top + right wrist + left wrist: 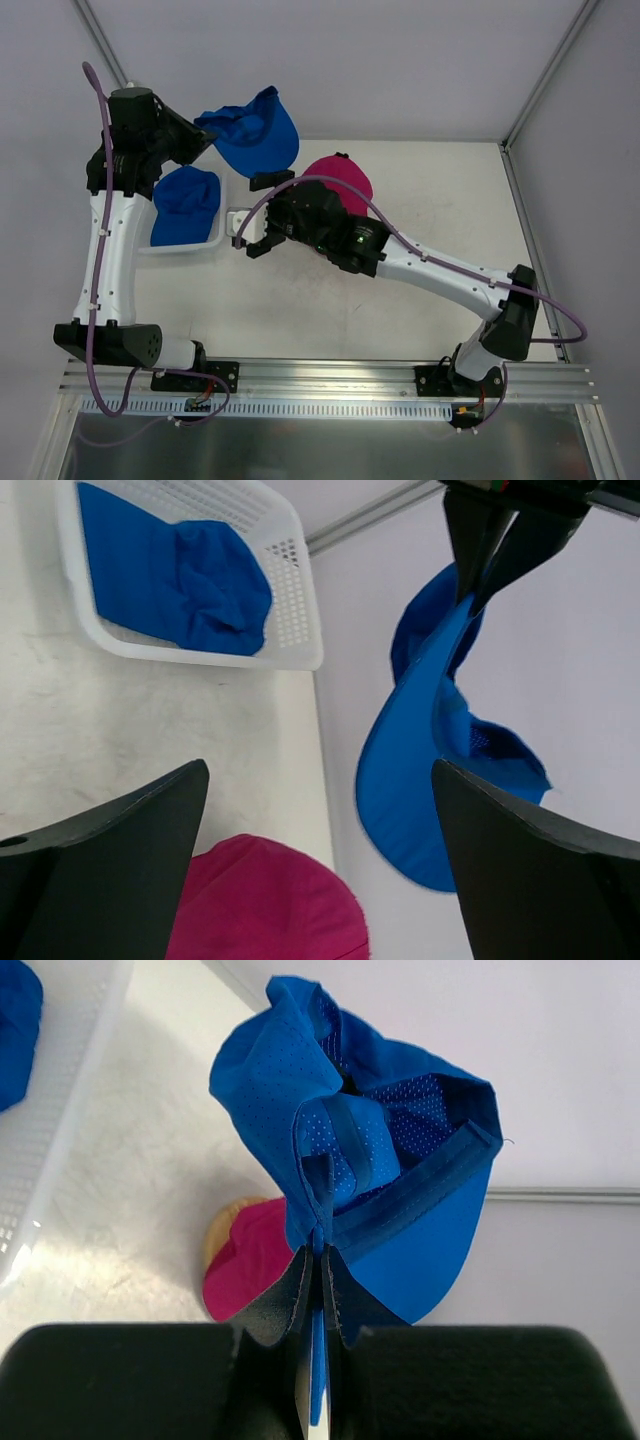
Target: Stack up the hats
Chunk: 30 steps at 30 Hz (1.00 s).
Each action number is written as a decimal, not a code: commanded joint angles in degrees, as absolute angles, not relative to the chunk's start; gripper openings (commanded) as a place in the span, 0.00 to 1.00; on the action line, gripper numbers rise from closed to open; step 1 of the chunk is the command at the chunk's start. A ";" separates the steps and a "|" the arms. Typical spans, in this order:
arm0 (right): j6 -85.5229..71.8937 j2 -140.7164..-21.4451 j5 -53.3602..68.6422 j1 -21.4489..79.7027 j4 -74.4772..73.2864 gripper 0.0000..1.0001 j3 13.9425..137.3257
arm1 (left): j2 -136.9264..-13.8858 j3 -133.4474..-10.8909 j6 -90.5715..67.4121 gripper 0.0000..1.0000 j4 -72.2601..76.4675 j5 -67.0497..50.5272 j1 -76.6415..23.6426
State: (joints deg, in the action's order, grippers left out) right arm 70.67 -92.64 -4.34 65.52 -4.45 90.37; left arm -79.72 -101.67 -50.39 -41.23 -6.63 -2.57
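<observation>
The left end effector [319, 1255] is pinched tight on the edge of a blue cap [255, 135], dangling it clear of the counter [445, 190], probably to pass it to the right end effector. The right end effector [263, 214] hovers wide open and empty beside that one. A second blue cap [185, 203] lies in the basket [180, 248].

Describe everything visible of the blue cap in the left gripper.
The blue cap hangs in the air, pinched at one edge by the shut left gripper. Soft perforated fabric, crumpled; the crown's open underside faces the wrist camera, showing inner seams and a band. Its brim is smooth and curved. Nothing else touches it.
</observation>
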 commanded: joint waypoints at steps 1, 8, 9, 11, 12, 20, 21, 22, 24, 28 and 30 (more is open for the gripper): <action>77.26 -95.70 -9.56 65.39 2.90 1.00 95.08 | -76.12 -100.73 -54.84 0.00 -39.90 -10.02 -3.60; 79.80 -103.09 -16.69 65.39 2.90 0.96 103.70 | -72.87 -97.56 -55.81 0.00 -39.99 -10.29 -4.74; 80.33 -103.70 -18.09 65.48 2.90 0.91 104.76 | -72.43 -96.86 -55.55 0.00 -39.99 -9.76 -5.09; 81.21 -105.29 -19.50 65.48 2.90 0.73 105.90 | -71.46 -96.16 -55.11 0.00 -39.99 -8.53 -5.97; 81.30 -105.81 -20.90 65.30 2.90 0.66 106.95 | -71.11 -95.54 -55.02 0.00 -39.99 -7.92 -6.06; 74.72 -105.65 -23.38 62.76 -0.26 0.00 108.19 | -69.79 -94.04 -54.76 0.01 -39.90 -7.65 -6.59; 70.53 -104.25 -22.77 61.27 -2.96 0.00 108.19 | -69.87 -94.39 -53.97 0.07 -39.90 -7.47 -6.68; 67.62 -103.28 -20.76 60.30 -4.03 0.00 108.02 | -70.05 -94.83 -53.18 0.23 -39.82 -7.12 -6.68; 60.42 -100.91 -17.25 58.02 -7.64 0.00 108.02 | -70.84 -96.93 -51.16 0.49 -39.81 -6.42 -6.68; 36.73 -93.10 4.39 48.12 -10.02 0.00 106.44 | -71.63 -102.03 -38.20 0.99 -38.76 -1.86 -6.59; 27.73 -92.11 10.43 42.47 -10.02 0.00 108.18 | -70.76 -103.18 -32.80 0.99 -37.89 1.66 -5.89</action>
State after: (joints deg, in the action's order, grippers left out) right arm 49.19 -100.71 -4.32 49.34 -11.11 105.41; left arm -72.20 -99.09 -44.77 -41.17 -3.81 -6.02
